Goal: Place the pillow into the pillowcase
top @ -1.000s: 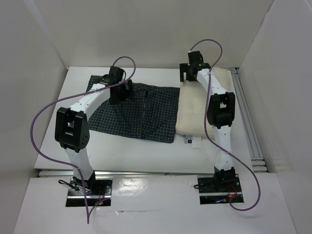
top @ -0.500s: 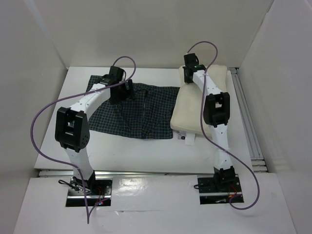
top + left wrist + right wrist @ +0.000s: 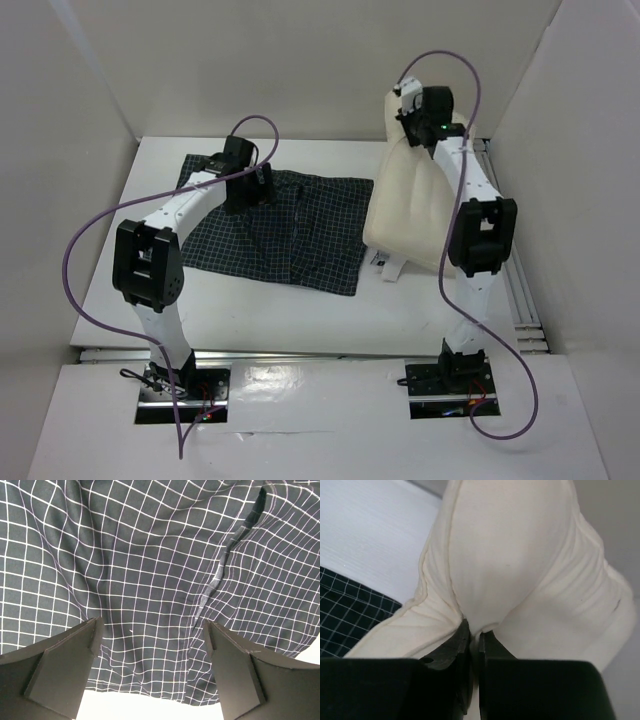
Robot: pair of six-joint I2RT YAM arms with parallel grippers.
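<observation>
**Left gripper wide open over the pillowcase, right gripper pinching the pillow**

On the left, the left gripper (image 3: 152, 635) stands with its jaws spread wide and nothing between them. It points down at the pillowcase (image 3: 150, 555). In the left wrist view the dark checked cloth fills nearly everything ahead of and beneath its two fingers (image 3: 65, 675). The fingertips do not touch the cloth. A hem edge with a narrow dark gap runs through the cloth ahead of the gripper and toward its right finger. The cloth is rumpled into soft folds on either side of that line.

From above, the pillowcase (image 3: 290, 235) lies flat on the white surface (image 3: 250, 310), spread under the left gripper and reaching out to its right. Its right-hand border ends just beside the pillow (image 3: 410, 215).

The pillow stands tilted up. Its top edge is raised under the right gripper (image 3: 405, 130) and its lower edge is down near the surface, close to the pillowcase's border. A small white label (image 3: 390, 265) shows at the pillow's lower edge.

In the right wrist view the right gripper (image 3: 474, 635) is nearly closed, with a bunched fold of the cream pillow (image 3: 510, 555) caught between its dark jaws. The rest of the pillow hangs away below the gripper. A corner of the checked cloth and a strip of bare surface (image 3: 370, 525) show to its left.
</observation>
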